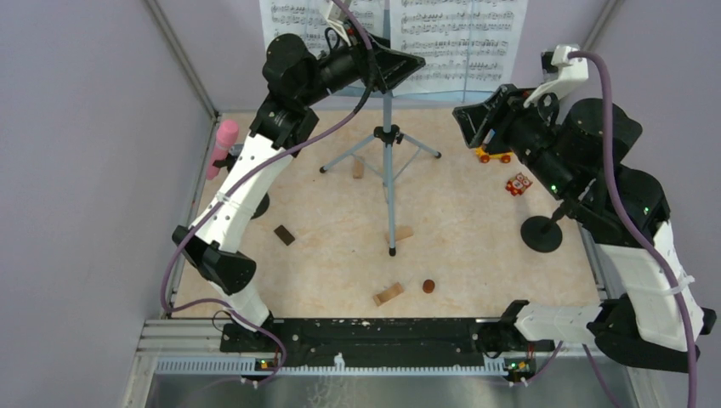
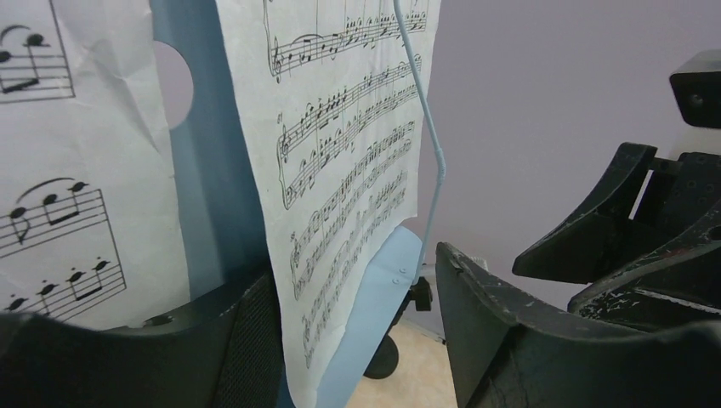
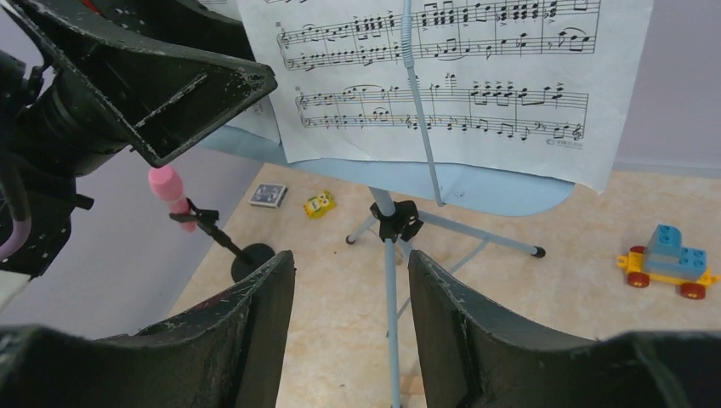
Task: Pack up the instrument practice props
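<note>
The pale blue music rack stands on its tripod legs at mid-table, with white sheet-music pages leaning on it. My left gripper is raised at the rack's middle. In the left wrist view its jaws are open, with one page's lower edge and the rack lip between them and a gap on the right side. My right gripper hovers right of the stand, open and empty. A pink microphone sits in a black holder at the left wall. Another round-based holder stands at the right.
Small wooden blocks lie near the stand's front leg, and a dark block lies to the left. Toy vehicles sit under my right arm. A blue and yellow toy vehicle shows in the right wrist view. Walls close in the left, back and right.
</note>
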`<move>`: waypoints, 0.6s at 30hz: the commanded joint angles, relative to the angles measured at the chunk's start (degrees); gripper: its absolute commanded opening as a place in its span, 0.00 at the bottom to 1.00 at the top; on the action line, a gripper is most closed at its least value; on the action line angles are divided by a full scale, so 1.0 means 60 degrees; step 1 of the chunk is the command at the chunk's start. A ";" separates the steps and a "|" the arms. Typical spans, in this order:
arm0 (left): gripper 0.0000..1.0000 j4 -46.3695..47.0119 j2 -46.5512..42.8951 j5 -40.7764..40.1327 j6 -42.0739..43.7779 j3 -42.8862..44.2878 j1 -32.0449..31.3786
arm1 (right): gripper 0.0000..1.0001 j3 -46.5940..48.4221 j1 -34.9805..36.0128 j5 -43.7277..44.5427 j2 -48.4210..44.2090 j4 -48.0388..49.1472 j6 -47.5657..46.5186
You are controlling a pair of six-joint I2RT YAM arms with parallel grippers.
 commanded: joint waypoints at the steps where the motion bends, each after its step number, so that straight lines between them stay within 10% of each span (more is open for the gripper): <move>1: 0.63 0.1181 0.0091 0.0060 -0.0019 -0.0195 -0.0006 | 0.52 0.0574 -0.0038 0.0602 0.0479 0.0192 0.0328; 9: 0.40 0.1523 0.0073 0.0201 -0.0041 -0.0507 -0.0028 | 0.62 0.3320 -0.0225 0.0901 0.2133 -0.1454 -0.0575; 18: 0.16 0.1461 -0.0024 0.0249 0.0119 -0.0757 -0.0037 | 0.65 0.4175 -0.4856 -0.6226 0.3124 -0.1093 0.0802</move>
